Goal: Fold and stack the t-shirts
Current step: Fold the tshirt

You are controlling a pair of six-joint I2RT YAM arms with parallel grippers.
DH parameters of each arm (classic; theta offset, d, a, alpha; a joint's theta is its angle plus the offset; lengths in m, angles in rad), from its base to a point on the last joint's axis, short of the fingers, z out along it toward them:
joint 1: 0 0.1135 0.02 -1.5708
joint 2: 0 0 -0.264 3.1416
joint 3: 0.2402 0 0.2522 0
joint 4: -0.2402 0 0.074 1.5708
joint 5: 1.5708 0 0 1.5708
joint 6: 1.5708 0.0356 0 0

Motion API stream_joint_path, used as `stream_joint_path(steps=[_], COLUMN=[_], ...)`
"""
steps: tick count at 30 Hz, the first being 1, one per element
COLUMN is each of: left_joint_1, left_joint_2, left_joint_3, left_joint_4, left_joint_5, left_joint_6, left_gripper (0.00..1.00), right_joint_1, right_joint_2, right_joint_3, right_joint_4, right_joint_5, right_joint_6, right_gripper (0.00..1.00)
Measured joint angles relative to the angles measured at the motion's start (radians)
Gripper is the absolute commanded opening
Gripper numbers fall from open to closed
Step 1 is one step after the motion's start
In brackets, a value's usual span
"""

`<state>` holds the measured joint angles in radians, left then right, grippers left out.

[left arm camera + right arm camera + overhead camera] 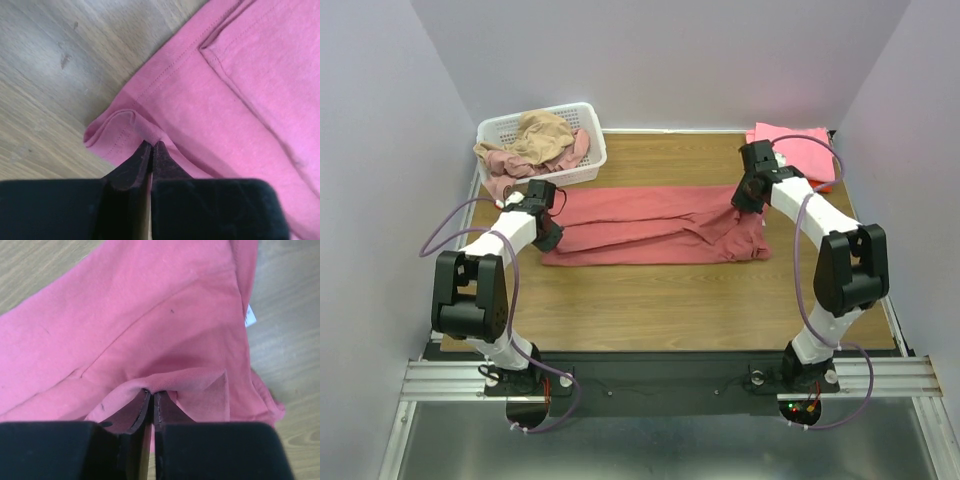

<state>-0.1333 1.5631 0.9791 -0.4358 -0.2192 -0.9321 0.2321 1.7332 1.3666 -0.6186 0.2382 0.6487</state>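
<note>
A dusty red t-shirt lies folded into a long band across the middle of the table. My left gripper sits at its left end. In the left wrist view the gripper is shut on a small fold of the shirt's hemmed edge. My right gripper is at the shirt's right end. The right wrist view shows that gripper shut on a raised ridge of the cloth. Both pinched spots stay low, close to the wood.
A white lattice basket at the back left holds a tan shirt and a pale rose one hanging over its rim. At the back right lies a folded bright pink shirt on an orange-red one.
</note>
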Motion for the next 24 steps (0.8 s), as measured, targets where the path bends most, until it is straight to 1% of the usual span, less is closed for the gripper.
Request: stream_joint_path(steps=[1, 3, 4, 5, 7, 11, 12, 14, 15, 19, 21, 24], left_joint_1=[0.002, 0.005, 0.007, 0.010, 0.011, 0.012, 0.011, 0.011, 0.011, 0.011, 0.009, 0.005], left_joint_2=[0.009, 0.022, 0.026, 0.027, 0.027, -0.005, -0.025, -0.081, -0.114, -0.237, -0.287, -0.333], left_joint_3=[0.007, 0.021, 0.029, 0.037, 0.060, 0.074, 0.074, 0.072, 0.069, 0.048, 0.014, -0.067], left_joint_4=[0.000, -0.001, -0.003, -0.005, -0.011, -0.018, -0.024, -0.028, -0.028, -0.024, -0.007, 0.029], left_joint_5=[-0.003, -0.010, -0.014, -0.018, -0.024, -0.025, -0.024, -0.022, -0.021, -0.018, -0.008, 0.029], left_joint_6=[0.005, 0.014, 0.008, 0.010, 0.012, 0.018, 0.019, 0.022, 0.024, 0.034, 0.038, 0.048], left_gripper=[0.98, 0.99, 0.99, 0.99, 0.99, 0.99, 0.99, 0.99, 0.99, 0.99, 0.99, 0.99], right_joint_1=[-0.002, -0.005, -0.007, -0.009, -0.014, -0.016, -0.017, -0.017, -0.017, -0.017, -0.017, -0.017], right_joint_2=[0.019, 0.059, 0.079, 0.104, 0.136, 0.138, 0.126, 0.097, 0.064, -0.082, -0.134, -0.164], right_joint_3=[0.016, 0.050, 0.068, 0.090, 0.119, 0.129, 0.124, 0.105, 0.075, -0.043, -0.088, -0.146], right_joint_4=[-0.001, -0.001, 0.000, 0.000, 0.005, 0.006, 0.008, 0.012, 0.022, 0.030, 0.037, 0.064], right_joint_5=[-0.003, -0.005, -0.005, -0.006, -0.010, -0.033, -0.050, -0.080, -0.109, -0.199, -0.252, -0.313], right_joint_6=[-0.010, -0.029, -0.043, -0.055, -0.092, -0.137, -0.150, -0.159, -0.167, -0.182, -0.183, -0.182], right_gripper=[0.17, 0.26, 0.48, 0.60, 0.76, 0.84, 0.91, 0.94, 1.00, 1.00, 1.00, 1.00])
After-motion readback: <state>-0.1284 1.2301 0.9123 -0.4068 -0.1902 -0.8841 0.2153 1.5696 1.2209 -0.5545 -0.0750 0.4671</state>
